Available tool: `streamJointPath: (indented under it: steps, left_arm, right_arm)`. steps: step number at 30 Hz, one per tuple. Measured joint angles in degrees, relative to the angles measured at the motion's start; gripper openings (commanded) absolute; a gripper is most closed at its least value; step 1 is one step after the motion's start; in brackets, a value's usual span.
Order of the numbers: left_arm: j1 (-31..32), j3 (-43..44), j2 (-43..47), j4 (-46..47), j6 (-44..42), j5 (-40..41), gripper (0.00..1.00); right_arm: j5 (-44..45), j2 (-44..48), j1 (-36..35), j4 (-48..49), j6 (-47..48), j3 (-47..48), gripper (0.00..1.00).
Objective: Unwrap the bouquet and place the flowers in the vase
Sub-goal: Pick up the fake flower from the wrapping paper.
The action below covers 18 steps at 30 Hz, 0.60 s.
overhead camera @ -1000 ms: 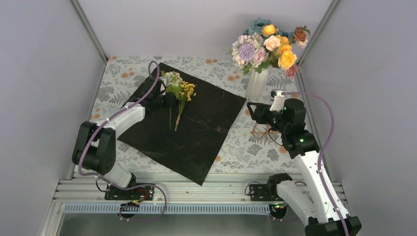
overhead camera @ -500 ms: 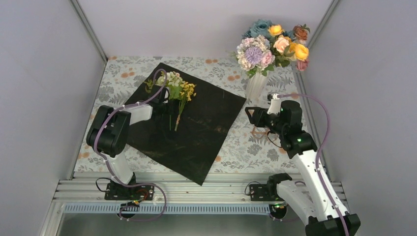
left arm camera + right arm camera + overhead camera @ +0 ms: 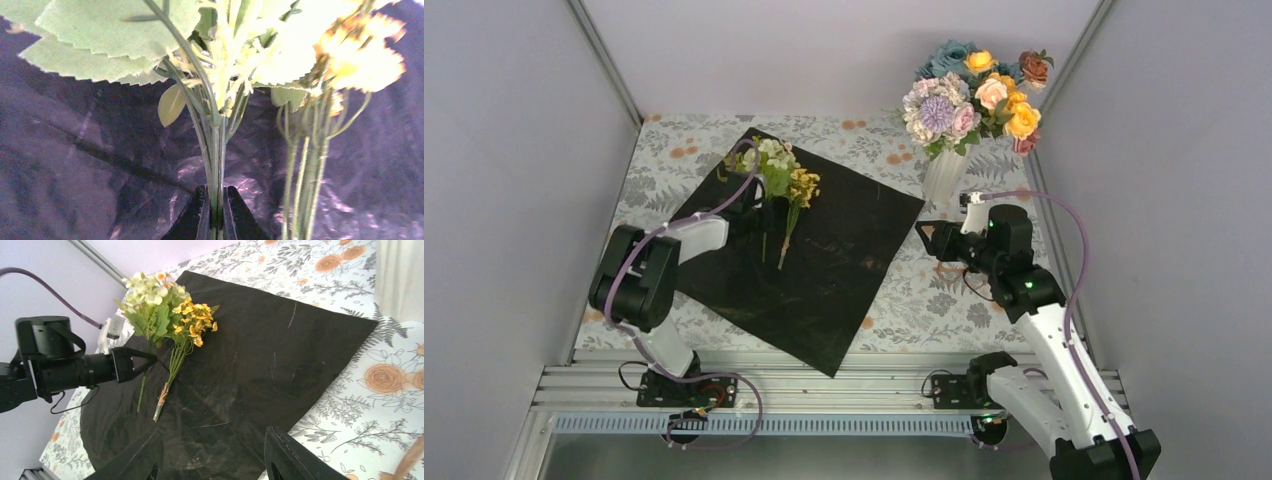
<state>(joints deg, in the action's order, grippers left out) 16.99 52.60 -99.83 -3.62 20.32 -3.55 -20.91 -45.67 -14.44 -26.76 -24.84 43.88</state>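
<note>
- The black sheet [image 3: 824, 270] lies flat and unfolded on the counter [image 3: 924, 300], one corner toward the arms.
- Two flowers rest on its far-left part. The white-green stem [image 3: 215, 150] and the yellow stem [image 3: 300, 165] lie just beside each other, cut ends near and blooms far.
- The left claw [image 3: 215, 200] is pressed together on the white-green stem, reaching in from the left and pinching it below the leaves.
- I cannot tell whether this stem is off the sheet, or whether its leaves catch the yellow one.
- The right claw [image 3: 214, 432] hangs spread and holds nothing, over the counter just off the sheet's right corner.
- The vase [image 3: 944, 175] stands far right, well apart from the pinched stem and much nearer the right arm.
- Blooms already in the vase hide its mouth. The right wrist view cuts off all but one edge.
</note>
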Motion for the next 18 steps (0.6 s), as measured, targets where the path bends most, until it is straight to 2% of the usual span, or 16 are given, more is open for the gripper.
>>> streamJointPath:
  steps: [12, 18]
  left_arm:
    - [0.0, -0.1, 19.2, -2.6, -0.1, 1.2, 0.02]
    - [0.2, 0.8, 24.5, -3.9, -2.2, -6.9, 0.02]
  right_arm:
    - [-1.8, -0.8, -6.2, 6.0, -4.2, 0.1, 0.54]
    - [-1.4, -1.9, -13.0, 11.5, -6.8, 0.1, 0.6]
